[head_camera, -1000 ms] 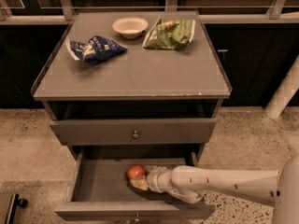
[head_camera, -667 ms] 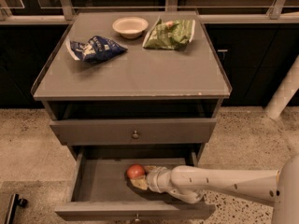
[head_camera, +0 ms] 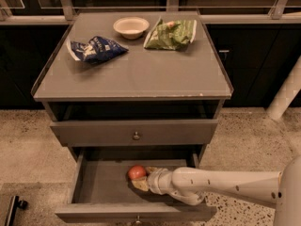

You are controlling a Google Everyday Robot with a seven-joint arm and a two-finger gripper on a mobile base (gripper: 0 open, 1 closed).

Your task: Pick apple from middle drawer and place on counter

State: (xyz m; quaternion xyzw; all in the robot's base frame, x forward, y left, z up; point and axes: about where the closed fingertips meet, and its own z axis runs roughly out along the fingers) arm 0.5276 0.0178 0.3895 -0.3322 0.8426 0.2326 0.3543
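**My gripper (head_camera: 144,178) at the apple (head_camera: 136,172) inside the open middle drawer (head_camera: 101,185)**

My arm (head_camera: 225,185) comes in low from the right, beneath the drawer (head_camera: 94,133) above, so the gripper meets the apple side-on towards the back of the drawer. I cannot tell whether it has closed on the fruit. The counter (head_camera: 141,74), its destination, holds a bowl (head_camera: 131,26) and two snack bags (head_camera: 96,49) at the rear.

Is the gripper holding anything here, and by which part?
Cannot be told: the gripper is against the apple inside the open middle drawer, but whether it has a grasp isn't visible.
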